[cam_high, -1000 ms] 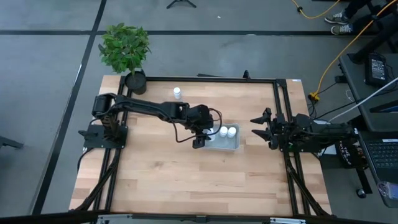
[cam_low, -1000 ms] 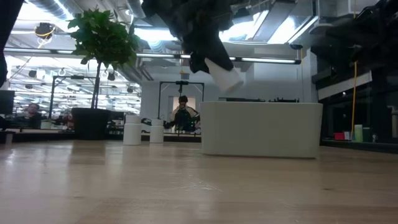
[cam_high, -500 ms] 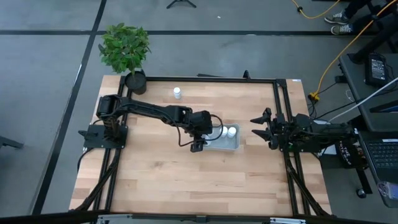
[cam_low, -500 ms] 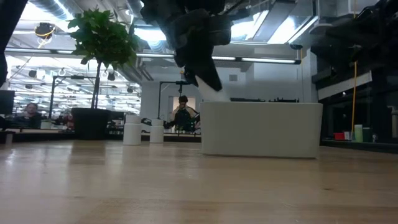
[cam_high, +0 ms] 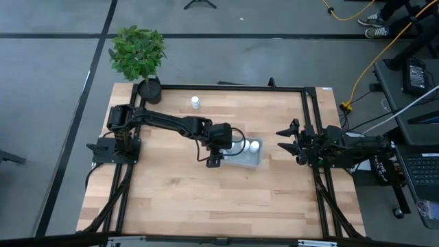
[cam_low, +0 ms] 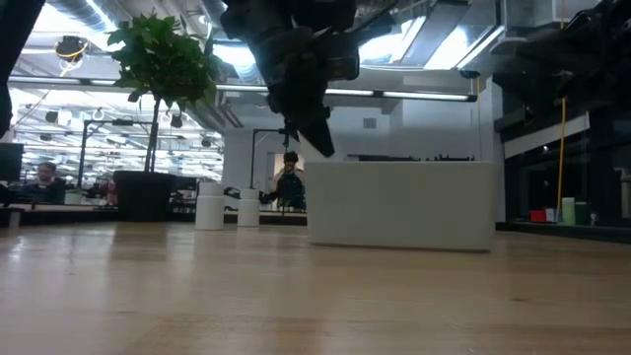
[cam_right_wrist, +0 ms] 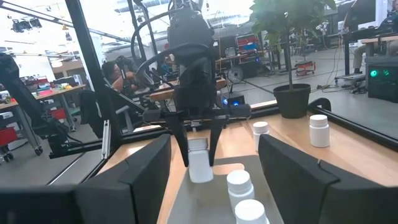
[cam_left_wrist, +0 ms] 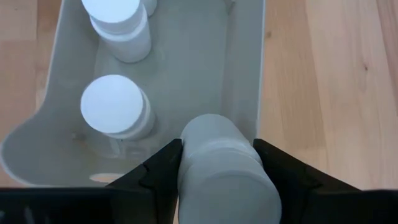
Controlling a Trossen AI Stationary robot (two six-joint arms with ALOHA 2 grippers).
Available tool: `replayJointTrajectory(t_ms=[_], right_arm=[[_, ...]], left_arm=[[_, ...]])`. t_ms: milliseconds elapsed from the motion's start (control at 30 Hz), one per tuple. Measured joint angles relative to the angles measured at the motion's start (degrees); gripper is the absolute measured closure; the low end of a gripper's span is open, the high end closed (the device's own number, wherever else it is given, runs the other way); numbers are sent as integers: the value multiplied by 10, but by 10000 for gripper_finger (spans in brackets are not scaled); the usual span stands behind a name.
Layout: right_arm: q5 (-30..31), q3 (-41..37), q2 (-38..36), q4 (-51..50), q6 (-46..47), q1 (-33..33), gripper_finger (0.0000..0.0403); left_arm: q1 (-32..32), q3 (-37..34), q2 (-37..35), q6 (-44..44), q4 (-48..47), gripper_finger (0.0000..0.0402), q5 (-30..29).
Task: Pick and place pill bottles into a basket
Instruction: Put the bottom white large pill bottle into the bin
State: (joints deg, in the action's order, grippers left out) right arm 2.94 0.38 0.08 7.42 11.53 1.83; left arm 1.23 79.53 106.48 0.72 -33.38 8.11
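Left arm reached across frame centre; left gripper (cam_high: 214, 159) pointed down, fingers (cam_left_wrist: 155, 171) clamped on a bottle (cam_left_wrist: 219, 165). Right arm rested at right edge, right gripper (cam_high: 285, 142) spread apart, fingers level, pointing left.

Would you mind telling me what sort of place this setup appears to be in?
Probably a robotics lab or open workshop. The wooden table sits in a black frame on a grey floor, rows of workbenches and ceiling lights fill the room behind, a person sits at a bench, and yellow cables trail nearby.
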Motion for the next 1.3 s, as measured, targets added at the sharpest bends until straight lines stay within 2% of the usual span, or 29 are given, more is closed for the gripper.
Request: replayJointTrajectory(t_ms=[500,1067,1133,1300], right_arm=[[0,0,0,0,0,0,158],[0,0,0,0,0,0,158],[0,0,0,0,0,0,158],[0,0,0,0,0,0,158]], left_arm=[[7,0,32,20,-55,231,2],[7,0,43,22,-45,231,4],[7,0,43,22,-46,223,4],[7,0,43,22,-46,174,4]])
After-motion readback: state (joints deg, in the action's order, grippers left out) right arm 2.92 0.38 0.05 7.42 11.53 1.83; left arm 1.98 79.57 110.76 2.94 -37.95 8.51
